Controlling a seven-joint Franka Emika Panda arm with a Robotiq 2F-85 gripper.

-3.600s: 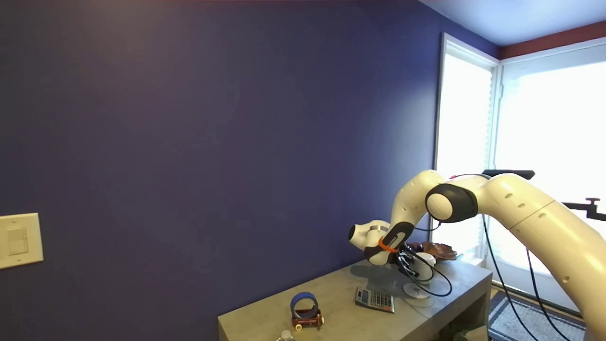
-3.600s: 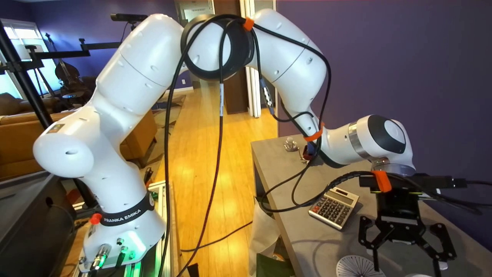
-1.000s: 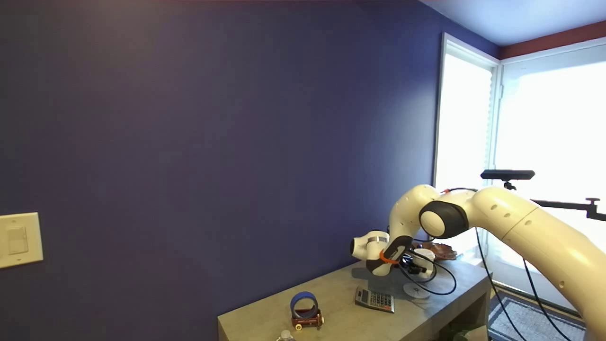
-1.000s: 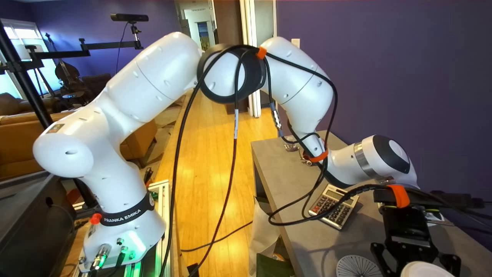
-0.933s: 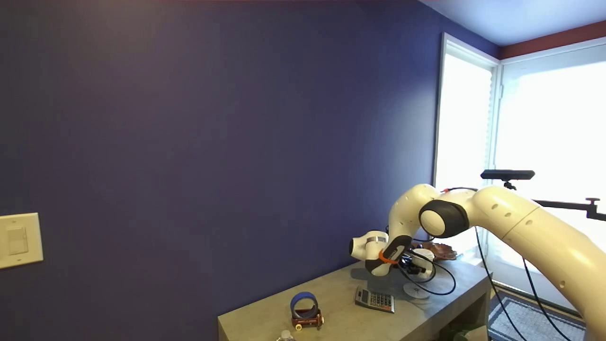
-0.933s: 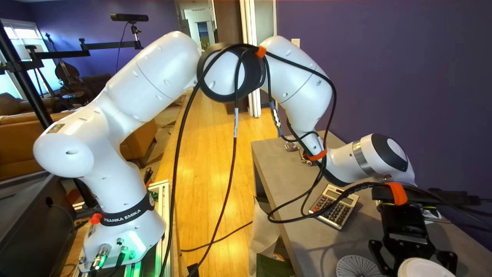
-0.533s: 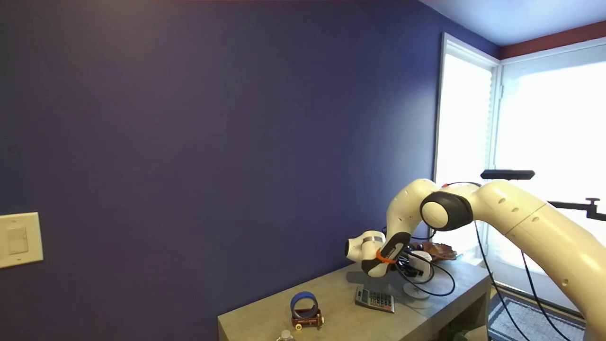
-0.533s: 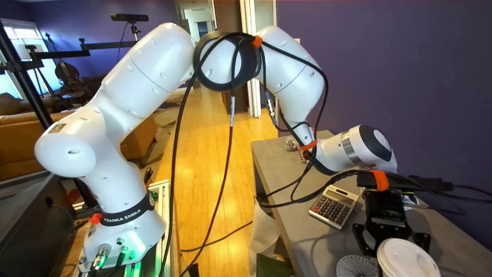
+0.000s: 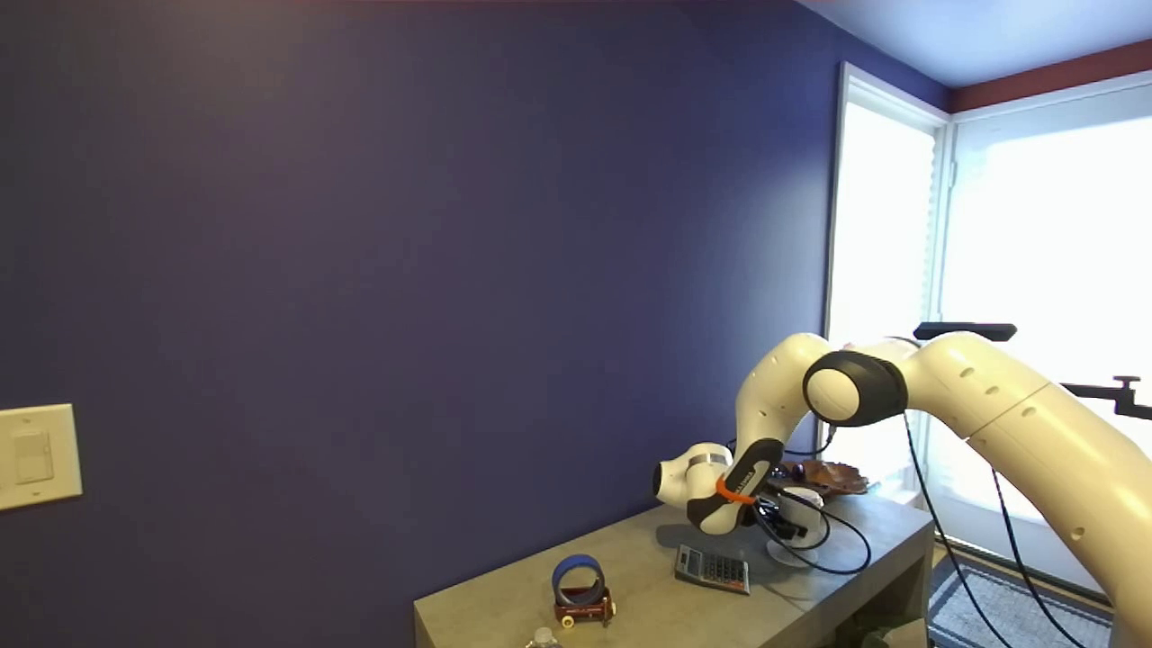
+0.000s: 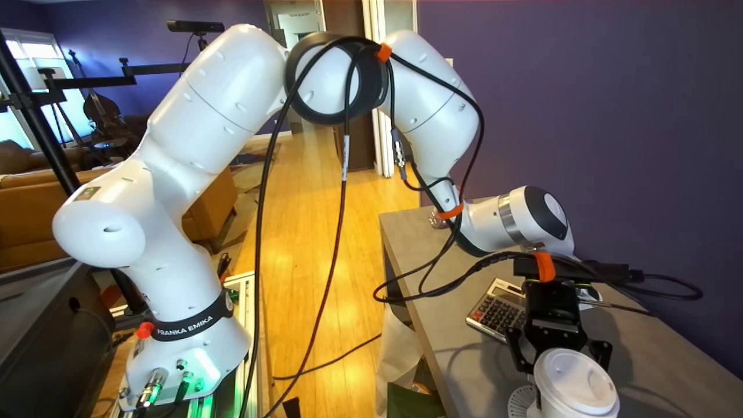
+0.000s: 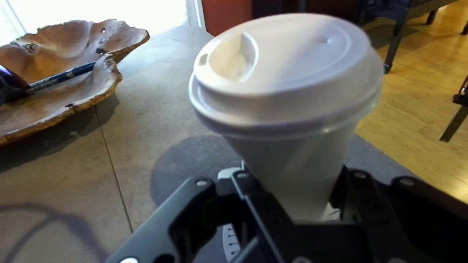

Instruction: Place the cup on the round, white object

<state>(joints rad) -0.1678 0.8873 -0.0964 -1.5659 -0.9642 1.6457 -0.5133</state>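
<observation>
The white cup, topped by a lid, looks like thin paper, so it should be light, springy-walled and easily crushed, perhaps a little slick; whether anything is inside cannot be told. The claw grips its tapered body from two sides, below the lid, a sound hold, since the widening wall should keep it from sliding down, while squeezing nearer the rim might pop the lid. The cup stands roughly upright above the bench, and in the wrist view the round white disc shows on both sides of its base; any contact is hidden. Counted: one cup, one disc, one calculator, one wooden bowl holding at least one pen, one blue ring on one red cart, and one clear piece.
</observation>
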